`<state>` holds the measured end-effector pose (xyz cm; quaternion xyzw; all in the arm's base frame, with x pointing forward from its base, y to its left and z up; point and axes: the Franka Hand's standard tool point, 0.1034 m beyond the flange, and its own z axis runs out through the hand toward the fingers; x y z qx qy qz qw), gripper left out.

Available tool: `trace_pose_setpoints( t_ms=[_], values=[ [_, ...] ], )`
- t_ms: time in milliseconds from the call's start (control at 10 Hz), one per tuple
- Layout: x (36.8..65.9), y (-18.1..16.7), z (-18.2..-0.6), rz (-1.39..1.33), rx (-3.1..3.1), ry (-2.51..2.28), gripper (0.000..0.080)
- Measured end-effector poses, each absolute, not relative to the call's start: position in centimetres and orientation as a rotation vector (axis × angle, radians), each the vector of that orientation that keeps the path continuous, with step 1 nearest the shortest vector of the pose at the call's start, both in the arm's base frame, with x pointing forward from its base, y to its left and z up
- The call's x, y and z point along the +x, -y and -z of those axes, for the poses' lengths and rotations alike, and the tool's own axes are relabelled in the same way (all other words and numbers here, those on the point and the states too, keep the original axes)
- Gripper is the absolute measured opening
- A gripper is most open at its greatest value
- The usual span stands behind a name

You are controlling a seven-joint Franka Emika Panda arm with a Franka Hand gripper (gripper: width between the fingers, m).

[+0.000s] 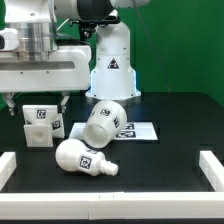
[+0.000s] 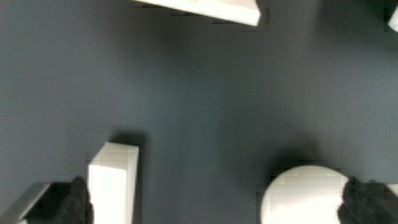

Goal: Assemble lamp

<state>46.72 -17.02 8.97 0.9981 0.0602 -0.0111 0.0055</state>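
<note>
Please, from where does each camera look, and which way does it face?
Exterior view: off the arm, looking across the black table at base, bulb and shade; the arm and gripper show.
Wrist view: on the wrist, looking down at the table; both fingers show.
Shared: the open gripper and the table.

Beside the white pedestal (image 1: 112, 62) with its triangle sticker, the arm (image 1: 38, 40) is white and grey. Its gripper (image 1: 37, 108) has two black-tipped fingers (image 1: 65, 101).

White base (image 1: 42, 128), bulb (image 1: 78, 157), shade (image 1: 103, 118), all w/ blk/wht square tags; table (image 1: 170, 150) black, backdrop (image 1: 190, 40) green
</note>
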Motion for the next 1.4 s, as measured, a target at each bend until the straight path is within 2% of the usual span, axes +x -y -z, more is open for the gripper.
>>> trace_pose_setpoints(
  t_ms=[200, 400, 500, 800, 1000, 1400],
  values=[
    [45.9, 18.0, -8.2, 0.340, 3.164, -0.039, 0.0698],
    [46.8, 18.0, -8.1, 0.702, 3.172, -0.010, 0.0698],
    [47.2, 17.5, -7.9, 0.750, 3.167, -0.033, 0.0698],
    [46.1, 16.9, -7.1, 1.127, 3.114, -0.043, 0.0698],
    [45.0, 17.5, -7.2, 1.417, 2.961, -0.076, 0.0698],
    [45.3, 17.3, -6.8, 1.459, 2.940, -0.136, 0.0698]
  ],
)
